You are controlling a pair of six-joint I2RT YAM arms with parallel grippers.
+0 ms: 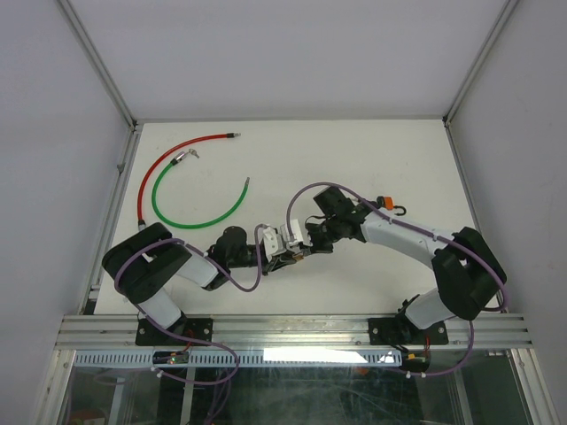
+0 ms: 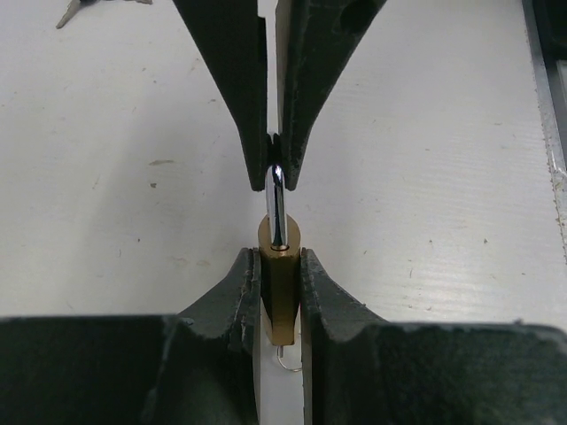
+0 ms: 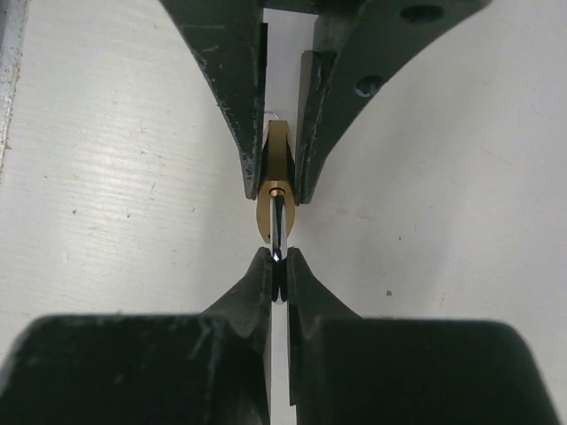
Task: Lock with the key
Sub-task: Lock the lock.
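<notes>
A brass padlock (image 2: 282, 305) with a chrome shackle (image 2: 276, 208) hangs between both grippers above the white table. My left gripper (image 2: 280, 266) is shut on the padlock's body. My right gripper (image 3: 279, 266) is shut on the top of the shackle (image 3: 277, 232), facing the left one head-on. In the top view the two grippers meet at the padlock (image 1: 297, 251) in the table's middle front. A thin wire ring (image 2: 290, 359) pokes out under the padlock's base. The key itself is hidden.
A red cable (image 1: 168, 164) and a green cable (image 1: 199, 215) lie curled at the far left. A small orange-and-black hook (image 1: 391, 205) lies behind the right arm. A small metal piece (image 2: 71, 11) lies on the table beyond the grippers.
</notes>
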